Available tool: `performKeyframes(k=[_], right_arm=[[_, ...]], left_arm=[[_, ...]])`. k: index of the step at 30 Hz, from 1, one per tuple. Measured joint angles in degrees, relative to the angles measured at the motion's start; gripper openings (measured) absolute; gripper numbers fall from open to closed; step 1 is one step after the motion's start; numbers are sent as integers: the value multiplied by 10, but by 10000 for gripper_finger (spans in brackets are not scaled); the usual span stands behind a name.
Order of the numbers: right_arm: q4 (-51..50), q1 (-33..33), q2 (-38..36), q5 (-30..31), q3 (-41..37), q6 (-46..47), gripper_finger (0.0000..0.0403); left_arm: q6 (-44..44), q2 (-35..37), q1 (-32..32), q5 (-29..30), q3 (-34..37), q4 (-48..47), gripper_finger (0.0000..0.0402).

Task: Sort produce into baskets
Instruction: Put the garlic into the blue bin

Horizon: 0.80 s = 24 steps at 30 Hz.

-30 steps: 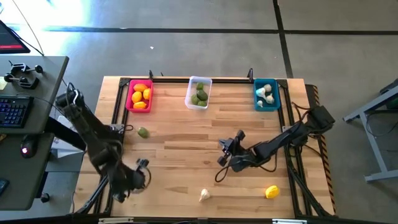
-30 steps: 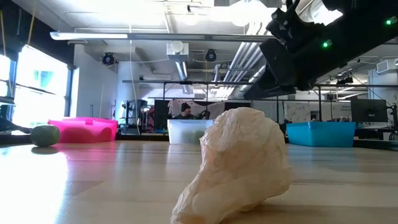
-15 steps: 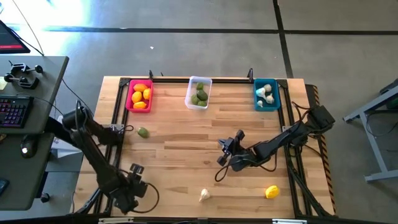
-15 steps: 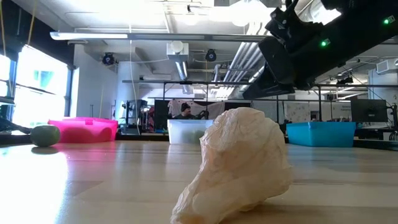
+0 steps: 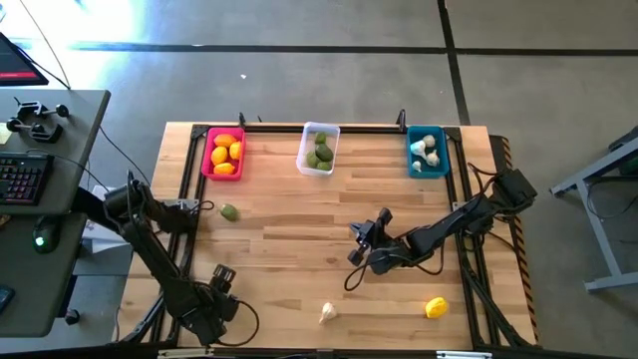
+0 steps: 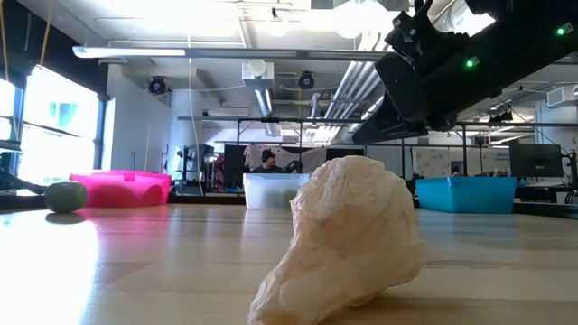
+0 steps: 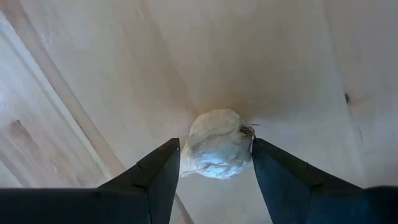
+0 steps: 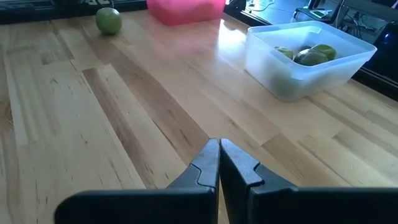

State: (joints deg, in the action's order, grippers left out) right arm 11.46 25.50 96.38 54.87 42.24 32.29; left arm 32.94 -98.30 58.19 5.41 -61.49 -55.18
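Note:
My left gripper [image 5: 217, 299] is near the table's near-left corner, pointing down. In its wrist view [image 7: 214, 163] it is closing on a whitish garlic bulb [image 7: 216, 151]. My right gripper [image 5: 355, 251] hovers mid-table, shut and empty; it also shows in its wrist view [image 8: 219, 155]. A second garlic bulb [image 5: 327, 313] lies on its side near the near edge, large in the low view [image 6: 348, 239]. A lemon [image 5: 436, 307] and a green fruit [image 5: 229, 211] rest on the table. The pink [image 5: 208, 158], clear [image 5: 305, 150] and teal [image 5: 412, 158] baskets stand along the far edge. My left gripper has the garlic bulb between its two fingers, one on each of the bulb's opposite sides [image 7: 188, 155]. The fingers come from above, pointing down at the wood. The bulb rests on the table.
The pink basket holds orange and yellow fruits, the clear one green fruits [image 8: 308, 55], the teal one garlic bulbs. A black frame rail [image 5: 189, 189] runs along the table's sides. A desk with a keyboard [image 5: 20, 179] stands left of the table. Bare wood lies between the arms.
My left arm has lowered and turned its gripper, which is still near the near-left corner. My right arm and the loose produce have stayed where they were.

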Motion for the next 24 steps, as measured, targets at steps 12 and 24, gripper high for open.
performKeyframes(k=[12,24], right_arm=[[-7,0,0,0,0,3,0],[-3,0,0,-1,0,3,0]], left_arm=[[-1,6,7,1,49,70,130],[-33,117,-14,115,96,140,82]])
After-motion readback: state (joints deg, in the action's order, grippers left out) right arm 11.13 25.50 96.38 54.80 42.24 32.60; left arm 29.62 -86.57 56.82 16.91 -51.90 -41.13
